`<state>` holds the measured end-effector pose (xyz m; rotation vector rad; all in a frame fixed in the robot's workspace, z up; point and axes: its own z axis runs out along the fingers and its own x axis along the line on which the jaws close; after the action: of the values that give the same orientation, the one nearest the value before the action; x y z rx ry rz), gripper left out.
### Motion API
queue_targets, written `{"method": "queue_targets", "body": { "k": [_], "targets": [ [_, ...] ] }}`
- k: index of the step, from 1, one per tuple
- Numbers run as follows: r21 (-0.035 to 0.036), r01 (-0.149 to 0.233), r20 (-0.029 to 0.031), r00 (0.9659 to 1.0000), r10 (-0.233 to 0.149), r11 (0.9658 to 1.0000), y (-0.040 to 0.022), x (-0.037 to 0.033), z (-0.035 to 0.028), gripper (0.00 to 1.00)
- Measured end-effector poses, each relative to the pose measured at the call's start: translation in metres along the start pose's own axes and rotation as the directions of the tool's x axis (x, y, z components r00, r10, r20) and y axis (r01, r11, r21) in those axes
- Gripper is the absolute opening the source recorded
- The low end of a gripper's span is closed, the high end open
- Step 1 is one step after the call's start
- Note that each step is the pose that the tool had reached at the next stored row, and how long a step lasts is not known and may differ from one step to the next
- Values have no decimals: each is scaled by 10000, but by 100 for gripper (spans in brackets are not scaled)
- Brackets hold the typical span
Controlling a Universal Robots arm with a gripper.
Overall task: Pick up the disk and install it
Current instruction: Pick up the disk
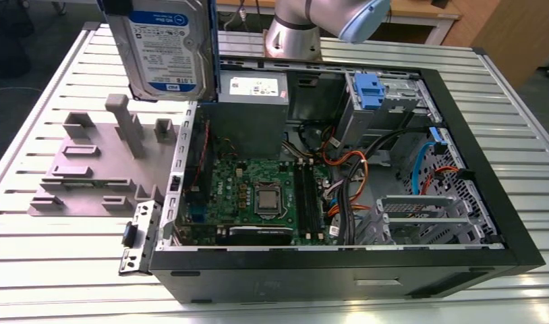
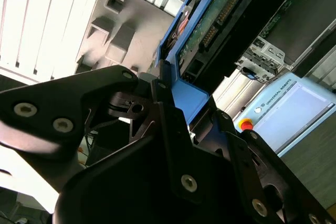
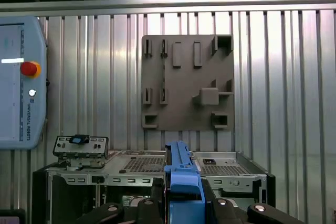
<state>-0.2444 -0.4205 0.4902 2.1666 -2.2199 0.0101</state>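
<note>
disk point(image 1: 164, 47): silver, white-and-blue label, blue frame (label facing the exterior view) | held upright in air, near grey fixture point(image 1: 94, 169) and open case point(image 1: 347, 270) | gripper point(image 3: 184, 203): clamped on disk's blue frame edge

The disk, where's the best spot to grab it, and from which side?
By the short end of its blue carrier frame, from above, pinching across the thin flat faces. The disk hangs upright that way in the gripper, which probably leaves its lower end free.
</note>
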Motion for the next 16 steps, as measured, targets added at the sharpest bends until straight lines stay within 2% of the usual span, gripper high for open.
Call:
{"method": "queue_targets", "body": {
  "k": [2,3,16],
  "targets": [
    [0,0,0,10000,0,10000,-12,0,0,36],
    [0,0,0,10000,0,10000,-63,-1,-1,36],
    [0,0,0,10000,0,10000,-139,-3,-3,36]
  ]
}}
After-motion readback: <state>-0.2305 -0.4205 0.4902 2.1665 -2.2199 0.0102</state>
